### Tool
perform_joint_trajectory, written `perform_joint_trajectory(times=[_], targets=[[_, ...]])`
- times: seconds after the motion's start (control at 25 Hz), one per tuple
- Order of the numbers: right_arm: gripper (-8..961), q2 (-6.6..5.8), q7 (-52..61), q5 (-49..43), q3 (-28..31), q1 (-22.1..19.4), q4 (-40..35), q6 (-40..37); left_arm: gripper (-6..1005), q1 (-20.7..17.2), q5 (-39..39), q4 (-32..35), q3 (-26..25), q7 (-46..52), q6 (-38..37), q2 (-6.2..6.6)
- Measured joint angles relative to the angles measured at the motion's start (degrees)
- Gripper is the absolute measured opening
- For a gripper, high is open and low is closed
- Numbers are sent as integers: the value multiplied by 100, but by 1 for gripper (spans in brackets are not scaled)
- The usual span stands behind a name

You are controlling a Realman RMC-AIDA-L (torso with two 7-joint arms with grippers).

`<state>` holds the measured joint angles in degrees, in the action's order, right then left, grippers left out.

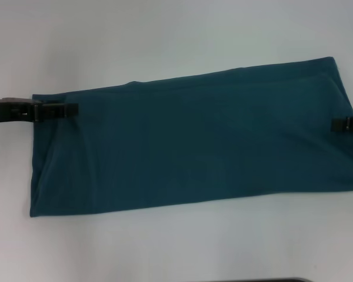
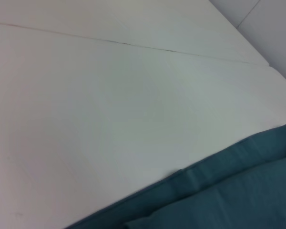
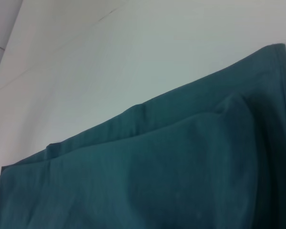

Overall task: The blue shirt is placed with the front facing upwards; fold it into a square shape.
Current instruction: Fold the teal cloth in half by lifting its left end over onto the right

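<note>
Head view shows you the blue shirt (image 1: 188, 141) lying flat on the white table (image 1: 165, 35), already folded into a long band that runs across most of the picture, its far right end sitting a little higher than its left end. No lettering, collar or sleeves show on the upper face; you see plain teal cloth with a few soft creases.

Your left gripper (image 1: 54, 110) comes in from the left edge and lies low over the shirt's left end, near its far corner, its black fingers stretched along the cloth. Whether they pinch the fabric or merely rest on it you cannot tell from here. Your right gripper (image 1: 348, 124) pokes in at the right edge, over the shirt's right end about midway across the band; only its tip is visible, so you cannot tell its state either.

In the left wrist view you get bare tabletop with a layered edge of the shirt (image 2: 219, 191) in one corner. In the right wrist view the shirt (image 3: 157, 181) fills much of the picture, with one folded layer lying on another.
</note>
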<state>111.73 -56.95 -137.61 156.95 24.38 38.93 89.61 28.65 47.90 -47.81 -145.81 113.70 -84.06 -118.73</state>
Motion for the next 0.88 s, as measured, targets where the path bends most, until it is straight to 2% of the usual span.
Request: perform_joint_trajectory(times=[0.88], targets=[[686, -75, -155, 798, 386, -277, 227, -147, 608, 52, 1, 72, 0, 9, 57, 1]])
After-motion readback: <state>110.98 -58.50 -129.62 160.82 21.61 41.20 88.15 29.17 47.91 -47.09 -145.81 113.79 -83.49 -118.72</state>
